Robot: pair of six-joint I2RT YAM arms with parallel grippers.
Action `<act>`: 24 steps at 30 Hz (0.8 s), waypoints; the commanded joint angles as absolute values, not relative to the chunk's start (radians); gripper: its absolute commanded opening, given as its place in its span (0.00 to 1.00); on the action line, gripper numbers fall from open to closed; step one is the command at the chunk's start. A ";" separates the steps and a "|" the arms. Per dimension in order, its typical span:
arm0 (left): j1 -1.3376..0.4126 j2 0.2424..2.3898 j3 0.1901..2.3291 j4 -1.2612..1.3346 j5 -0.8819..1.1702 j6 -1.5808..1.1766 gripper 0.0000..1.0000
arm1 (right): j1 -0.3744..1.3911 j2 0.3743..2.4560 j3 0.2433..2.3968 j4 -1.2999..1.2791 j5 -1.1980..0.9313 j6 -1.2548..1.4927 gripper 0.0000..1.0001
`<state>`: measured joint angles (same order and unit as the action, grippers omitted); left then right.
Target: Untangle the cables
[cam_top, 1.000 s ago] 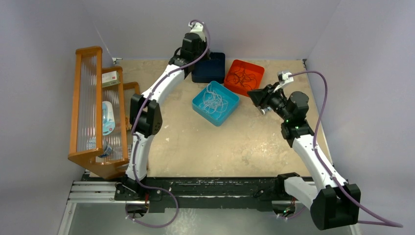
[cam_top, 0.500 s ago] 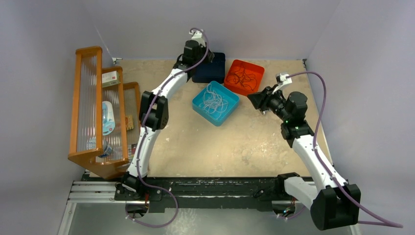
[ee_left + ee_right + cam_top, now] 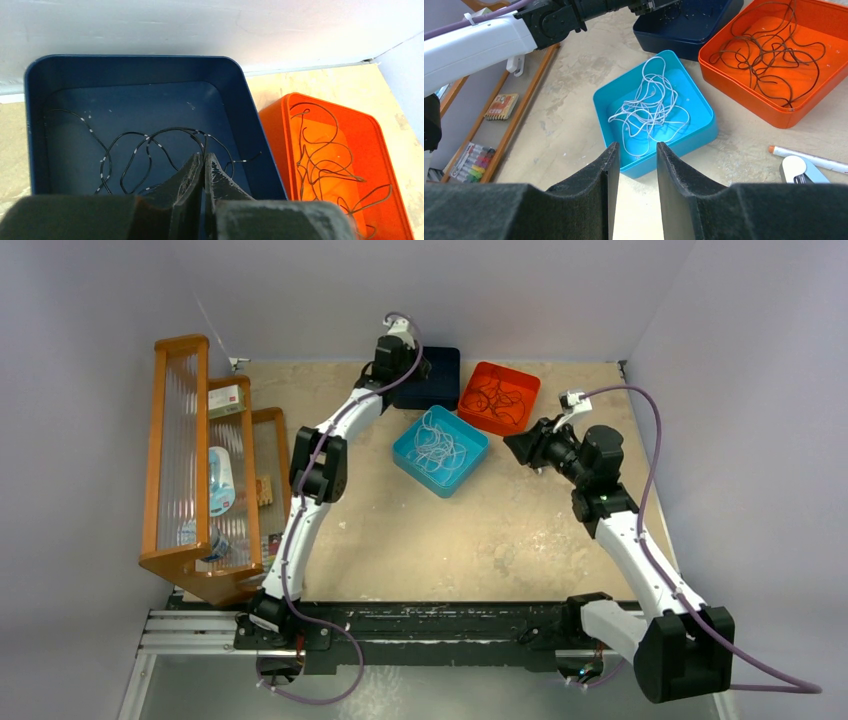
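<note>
A black cable with white flecks (image 3: pixel 130 145) lies looped in the navy tray (image 3: pixel 130 60). My left gripper (image 3: pixel 204 156) is shut on a strand of it at the tray's near side; in the top view the gripper (image 3: pixel 418 362) is over the navy tray (image 3: pixel 445 380). Dark brown cables (image 3: pixel 320 155) lie tangled in the orange tray (image 3: pixel 499 397). White cables (image 3: pixel 649 107) lie tangled in the light-blue tray (image 3: pixel 704 135). My right gripper (image 3: pixel 633 146) is open and empty, held above the table just right of the light-blue tray (image 3: pixel 468 462).
A wooden rack (image 3: pixel 180 460) with a box and a bottle stands along the left edge. A white pen (image 3: pixel 814 159) and a small white object (image 3: pixel 796 170) lie on the table near the orange tray (image 3: pixel 744 95). My left arm (image 3: pixel 484 35) reaches across the back left.
My left arm has come slightly forward, and its gripper has lowered into the navy tray. My right gripper has lowered slightly.
</note>
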<state>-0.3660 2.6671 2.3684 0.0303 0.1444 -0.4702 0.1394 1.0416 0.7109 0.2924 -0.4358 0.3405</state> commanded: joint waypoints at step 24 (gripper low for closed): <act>-0.449 1.862 1.627 0.151 -0.375 -0.413 0.57 | 0.143 0.893 0.799 0.320 -0.238 0.230 0.46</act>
